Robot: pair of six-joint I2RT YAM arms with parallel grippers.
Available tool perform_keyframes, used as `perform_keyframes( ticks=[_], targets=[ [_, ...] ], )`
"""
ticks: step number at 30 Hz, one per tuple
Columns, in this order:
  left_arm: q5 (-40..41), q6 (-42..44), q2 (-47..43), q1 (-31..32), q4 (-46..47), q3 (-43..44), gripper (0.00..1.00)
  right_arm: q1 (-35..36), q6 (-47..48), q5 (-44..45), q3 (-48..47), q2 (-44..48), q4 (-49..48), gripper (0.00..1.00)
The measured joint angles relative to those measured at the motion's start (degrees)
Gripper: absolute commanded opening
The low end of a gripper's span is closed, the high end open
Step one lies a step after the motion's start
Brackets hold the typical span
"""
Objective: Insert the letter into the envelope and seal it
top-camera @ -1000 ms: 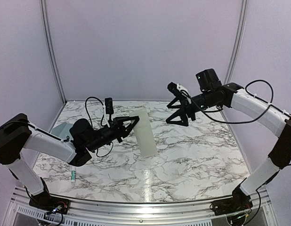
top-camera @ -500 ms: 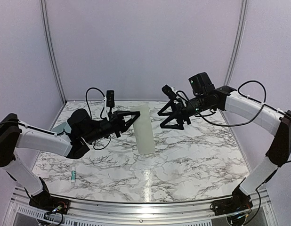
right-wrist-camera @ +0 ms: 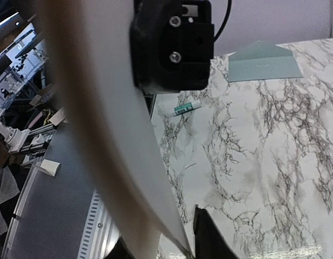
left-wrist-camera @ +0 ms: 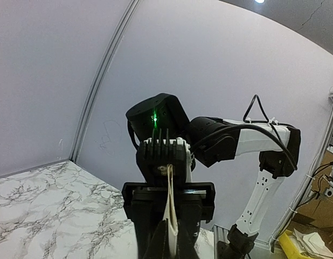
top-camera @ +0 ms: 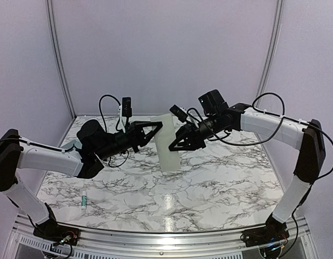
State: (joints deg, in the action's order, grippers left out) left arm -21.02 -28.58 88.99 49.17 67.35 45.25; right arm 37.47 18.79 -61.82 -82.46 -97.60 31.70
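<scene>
Both arms meet mid-air over the desk [top-camera: 220, 183]!
Left pincer [top-camera: 157, 126] pinches the letter [top-camera: 167, 144] tight above the desk's middle; right pincer [top-camera: 174, 144] closes around its other edge. Envelope [top-camera: 69, 145] lies at the left edge.

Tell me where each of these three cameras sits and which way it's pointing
Top external: above and behind the bases, looking down the marble table; both arms show.
Left wrist: on the left arm, looking along the left gripper pinching the letter edge-on, facing the right arm.
Right wrist: on the right arm, looking past the right gripper at the envelope and glue tube.
Shared: the letter appears in all three.
</scene>
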Motion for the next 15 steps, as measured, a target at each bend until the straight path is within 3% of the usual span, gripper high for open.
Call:
perform_keyframes(
  ticks=[2,5,8,11,15],
  targets=[
    [0.02,-0.35,0.00,0.00,-0.02,0.00,0.10,0.00,0.24,-1.53,-0.35,-0.35,-0.07,0.00],
    [0.07,-0.85,0.00,0.00,-0.02,0.00,0.31,0.00,-0.13,-3.13,-0.39,-0.37,-0.04,0.00],
    [0.63,-1.09,0.00,-0.11,-0.50,0.00,0.39,0.00,-0.17,-3.85,-0.39,-0.37,-0.04,0.00],
    [1.09,-1.25,0.00,-0.11,-1.31,0.00,0.36,-0.02,-0.17,-4.07,-0.39,-0.37,-0.07,0.00],
    [0.39,-1.55,0.15,-0.15,-1.90,0.00,0.15,-0.13,-0.44,-4.31,-0.39,-0.37,-0.13,0.00]
  ],
)
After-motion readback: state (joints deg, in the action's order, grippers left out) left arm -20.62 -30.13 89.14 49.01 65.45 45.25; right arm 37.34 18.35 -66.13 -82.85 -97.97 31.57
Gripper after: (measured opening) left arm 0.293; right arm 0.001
